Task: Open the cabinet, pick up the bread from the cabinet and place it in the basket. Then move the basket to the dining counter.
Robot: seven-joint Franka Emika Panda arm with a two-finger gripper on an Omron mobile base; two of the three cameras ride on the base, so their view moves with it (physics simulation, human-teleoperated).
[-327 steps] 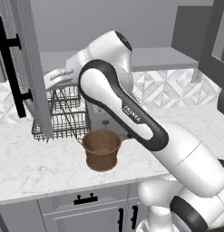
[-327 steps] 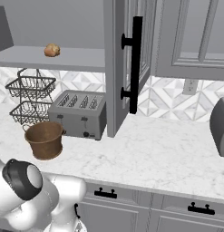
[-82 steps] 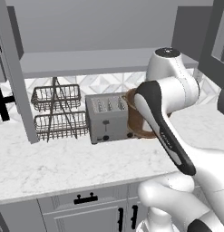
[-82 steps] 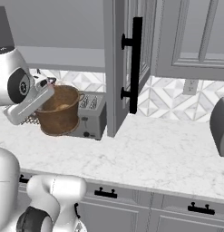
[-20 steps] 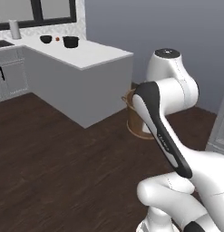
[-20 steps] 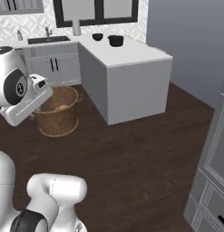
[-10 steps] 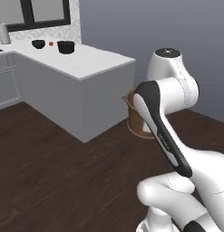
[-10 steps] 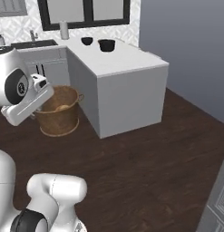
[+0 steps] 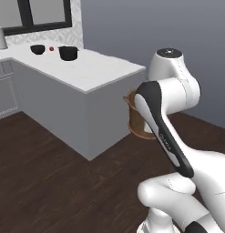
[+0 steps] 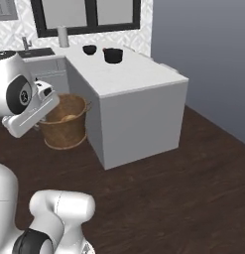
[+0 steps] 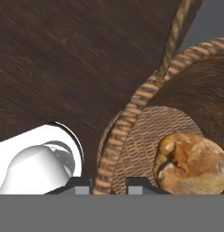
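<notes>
A black bowl and a black pot top the dining counter (image 10: 129,74); hand (image 11: 109,185) grasping basket (image 10: 67,126) rim over dark floor (image 10: 183,188).

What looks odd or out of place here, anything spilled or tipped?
Nothing stands out. The basket hangs upright from the tool, shut on its rim, with the bread resting inside; nothing has spilled on the dark floor.
</notes>
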